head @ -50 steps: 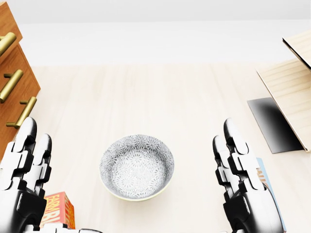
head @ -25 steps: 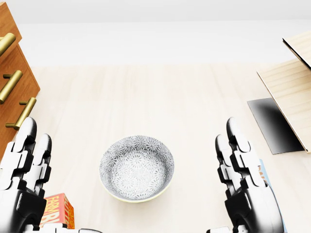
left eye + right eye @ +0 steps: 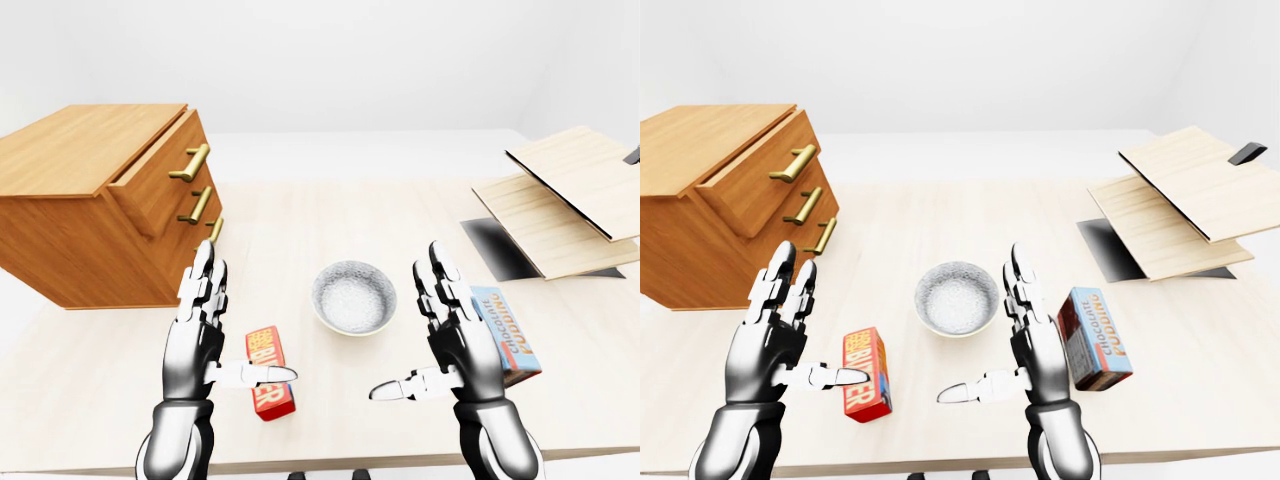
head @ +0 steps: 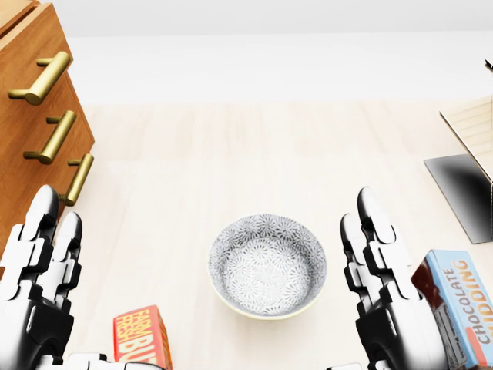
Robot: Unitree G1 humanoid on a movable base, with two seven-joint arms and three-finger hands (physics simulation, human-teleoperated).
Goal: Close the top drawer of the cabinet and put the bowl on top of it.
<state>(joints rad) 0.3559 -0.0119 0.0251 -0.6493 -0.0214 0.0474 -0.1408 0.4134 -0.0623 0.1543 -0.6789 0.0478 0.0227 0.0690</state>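
Both jobs undone: the top drawer (image 3: 158, 178) of the cabinet (image 3: 85, 205) stands pulled out past the two drawers beneath it, and the bowl (image 3: 354, 297) sits on the worktop (image 3: 330, 215) rather than on the cabinet's bare wooden top. In the left-eye view, the bowl lies to the right of the cabinet and lower, well apart from it. It is upright with its mouth up, and being round it has no long axis to speak of.

The cabinet's drawer face is turned to the right in that view, toward the bowl. The drawer's brass handle runs lengthwise along that face, so I judge that closing it calls for a push leftward into the cabinet.

My left hand (image 3: 198, 330) hangs just below the cabinet's lower right corner, and my right hand (image 3: 455, 332) is farther right of the cabinet, beyond the bowl. On both, the fingers are stretched out straight, thumbs turned inward, and they hold nothing and touch nothing. An orange box (image 3: 270, 372) lies below the cabinet beside my left thumb. A chocolate pudding box (image 3: 505, 335) lies farther from the cabinet than my right hand.
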